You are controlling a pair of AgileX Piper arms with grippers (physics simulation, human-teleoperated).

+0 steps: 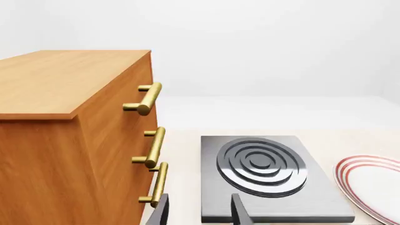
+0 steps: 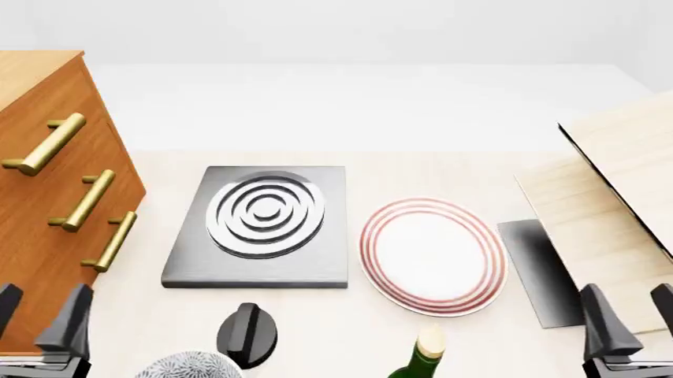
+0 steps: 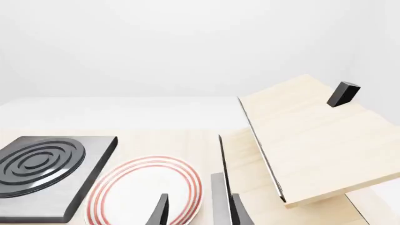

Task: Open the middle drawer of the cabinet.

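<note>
Both my grippers hang low at the table's near edge, fingers spread and holding nothing: left gripper [image 2: 40, 315] just before the cabinet [image 2: 42, 228], whose middle drawer [image 2: 105, 216] sits closed. Rightward lie the grey burner plate [image 2: 263, 224], red-rimmed plate [image 2: 433, 256], pale wooden box [image 2: 610, 197], then my right gripper [image 2: 629, 315].

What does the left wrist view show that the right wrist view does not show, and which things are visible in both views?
Only the left wrist view shows the cabinet with its three brass handles, the middle drawer closed, and the left tool, open. Only the right wrist view shows the pale wooden box, its small black block, and the right tool, open. Both show the grey burner plate and the red-rimmed plate.
</note>
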